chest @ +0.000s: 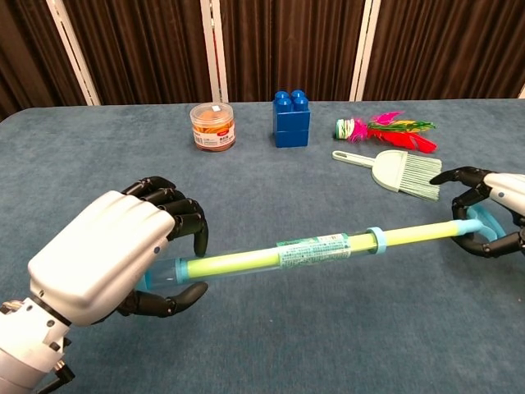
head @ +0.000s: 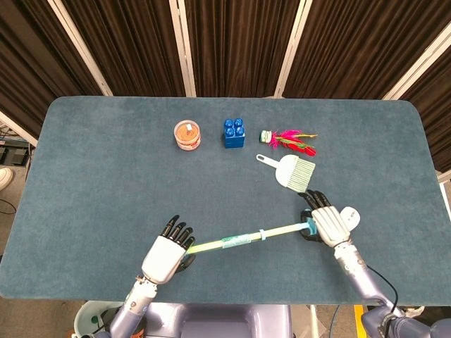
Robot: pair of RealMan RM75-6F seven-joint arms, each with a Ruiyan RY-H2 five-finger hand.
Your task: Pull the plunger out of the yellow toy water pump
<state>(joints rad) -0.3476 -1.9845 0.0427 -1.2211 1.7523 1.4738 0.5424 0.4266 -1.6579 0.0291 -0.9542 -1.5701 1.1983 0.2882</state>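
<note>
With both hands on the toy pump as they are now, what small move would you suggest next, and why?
Probably draw the right hand a little further to the robot's right, along the tube's line. It grips the blue handle, and part of the yellow plunger rod shows past the blue collar, but much yellow remains inside the clear tube. The left hand should hold the tube firm.

Dark curtains [head: 232, 46] behind blue table [head: 106, 183]

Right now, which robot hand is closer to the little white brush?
The right hand. It sits just below the brush, holding the plunger's blue handle. The left hand is far off across the table, gripping the pump's tube.
</note>
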